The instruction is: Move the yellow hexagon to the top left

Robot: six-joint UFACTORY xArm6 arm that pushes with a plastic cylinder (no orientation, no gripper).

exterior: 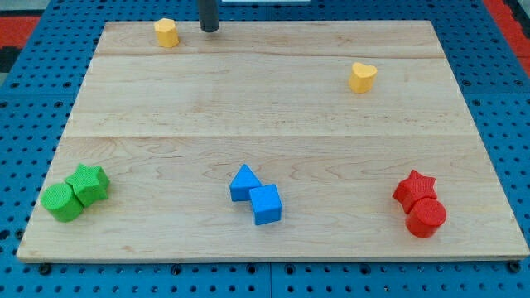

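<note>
Currently the yellow hexagonal block point(166, 32) sits near the top-left of the pale wooden table point(265, 116), with my tip point(209, 29) just to its right and apart; no fingers exist, so the next leftward push appears short.

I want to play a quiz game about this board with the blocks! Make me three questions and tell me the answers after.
1. True or false: my tip is touching the yellow hexagon.
2. Which pair of blocks sits nearest the view's bottom right? A) the green pair B) the blue pair C) the red pair
3. Fill in: the yellow heart lies toward the view's top ____.

Key:
1. False. My tip stands just to the view's right of the hexagon, with a gap between them.
2. C, the red star and the red cylinder.
3. Right.
</note>
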